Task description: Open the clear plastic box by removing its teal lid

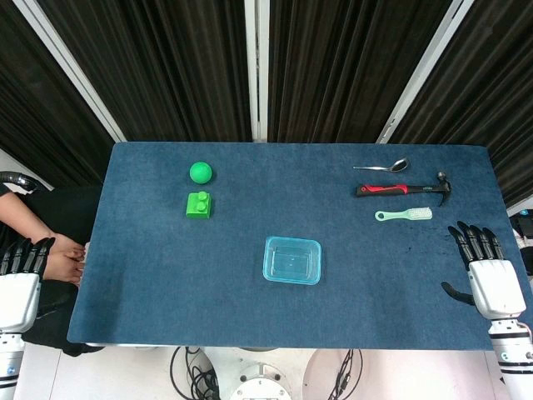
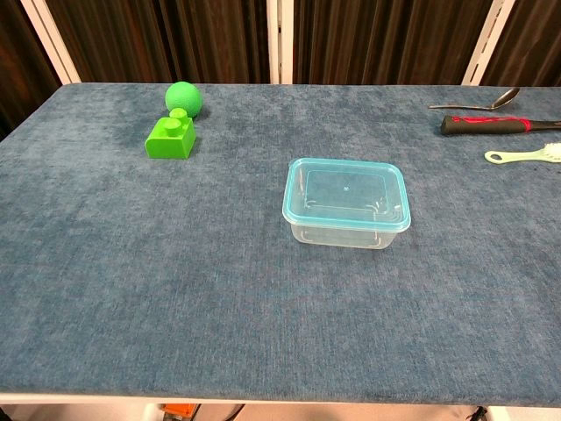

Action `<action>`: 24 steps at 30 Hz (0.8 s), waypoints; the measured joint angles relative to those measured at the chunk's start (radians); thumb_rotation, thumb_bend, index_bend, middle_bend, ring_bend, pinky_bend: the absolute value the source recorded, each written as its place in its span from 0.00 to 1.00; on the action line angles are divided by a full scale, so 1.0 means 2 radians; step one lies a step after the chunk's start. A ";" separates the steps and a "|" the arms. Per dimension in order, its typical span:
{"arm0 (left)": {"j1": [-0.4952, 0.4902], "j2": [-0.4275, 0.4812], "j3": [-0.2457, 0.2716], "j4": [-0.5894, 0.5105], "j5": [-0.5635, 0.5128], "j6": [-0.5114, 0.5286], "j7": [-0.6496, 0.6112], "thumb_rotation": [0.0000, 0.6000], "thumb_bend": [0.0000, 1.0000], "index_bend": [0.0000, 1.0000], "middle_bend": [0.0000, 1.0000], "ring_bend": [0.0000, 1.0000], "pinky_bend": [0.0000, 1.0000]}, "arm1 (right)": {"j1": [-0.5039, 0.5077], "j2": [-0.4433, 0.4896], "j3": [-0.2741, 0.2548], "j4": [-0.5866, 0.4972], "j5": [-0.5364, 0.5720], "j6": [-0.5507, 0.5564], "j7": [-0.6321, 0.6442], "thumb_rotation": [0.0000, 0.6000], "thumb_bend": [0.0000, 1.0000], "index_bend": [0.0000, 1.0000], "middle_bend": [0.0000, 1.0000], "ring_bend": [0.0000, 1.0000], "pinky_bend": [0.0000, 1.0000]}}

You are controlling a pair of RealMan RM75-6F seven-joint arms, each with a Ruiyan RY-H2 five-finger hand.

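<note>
Teal lid (image 2: 346, 192) on clear box (image 2: 344, 233) mid-table; both hands (image 1: 485, 271) (image 1: 21, 279) spread, empty, at opposite table edges.

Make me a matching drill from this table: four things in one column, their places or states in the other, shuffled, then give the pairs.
Column one:
1. teal lid
2. green ball
3. spoon
4. right hand

Column two:
A. lies just behind the hammer, at the table's far right
B. sits on the clear plastic box, mid-table
C. rests open at the table's right edge, holding nothing
D. sits just behind the green block, far left part of the table

Pairs: 1-B, 2-D, 3-A, 4-C
</note>
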State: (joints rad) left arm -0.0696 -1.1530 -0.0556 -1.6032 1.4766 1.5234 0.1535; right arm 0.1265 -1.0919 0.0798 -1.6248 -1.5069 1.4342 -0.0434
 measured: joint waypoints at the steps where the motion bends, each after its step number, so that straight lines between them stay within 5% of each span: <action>1: 0.000 0.000 0.000 0.000 -0.001 -0.001 0.000 1.00 0.00 0.06 0.08 0.00 0.03 | 0.001 0.000 0.001 0.000 0.000 0.000 0.000 1.00 0.04 0.00 0.03 0.00 0.00; 15: -0.019 0.004 -0.005 -0.014 0.013 -0.014 0.008 1.00 0.00 0.06 0.08 0.00 0.03 | 0.004 -0.003 0.002 0.007 0.000 0.003 0.007 1.00 0.04 0.00 0.02 0.00 0.00; 24: -0.111 -0.004 -0.019 -0.039 0.059 -0.108 0.013 1.00 0.00 0.06 0.08 0.00 0.03 | 0.008 0.006 0.008 0.004 -0.009 0.010 0.015 1.00 0.04 0.00 0.02 0.00 0.00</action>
State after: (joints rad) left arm -0.2924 -1.1609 -0.0939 -1.6818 1.5945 1.3065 0.1790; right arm 0.1429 -1.0791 0.0958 -1.6171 -1.5248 1.4547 -0.0144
